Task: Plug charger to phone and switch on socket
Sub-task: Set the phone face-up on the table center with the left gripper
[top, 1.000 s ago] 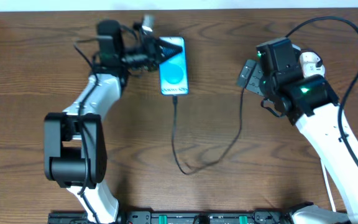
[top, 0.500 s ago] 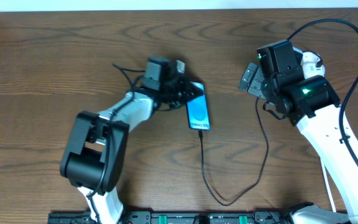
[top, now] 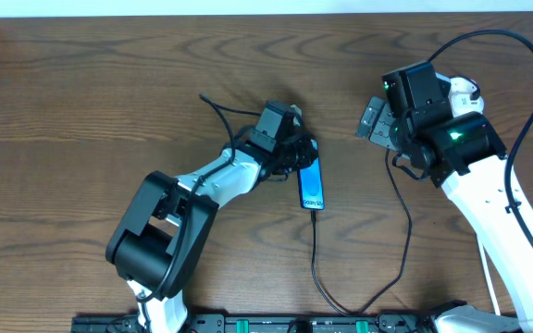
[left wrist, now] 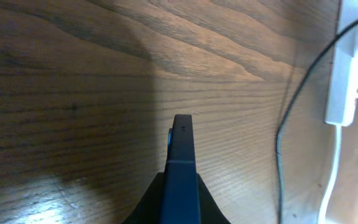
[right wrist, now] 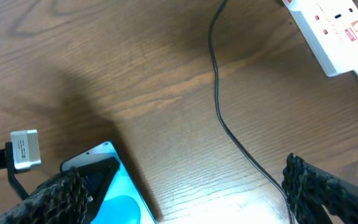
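1. Just right of centre in the overhead view, the left gripper (top: 296,159) is clenched on the phone (top: 312,188).
2. The charger (top: 315,250) seems plugged into the phone's lower edge. Lower the phone gently to the tabletop (top: 81,92), keeping the cable slack.
3. At upper right, the right gripper (top: 372,120) is released and empty. The socket (right wrist: 331,28) lies nearby, so press its switch squarely.
4. Count: one phone, one charger, one socket, two grippers.

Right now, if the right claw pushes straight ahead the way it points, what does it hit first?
Most likely the charger cable lying on the table, which crosses the gap ahead of the open right claw. The phone and the socket sit off to either side. Depth is hard to judge.
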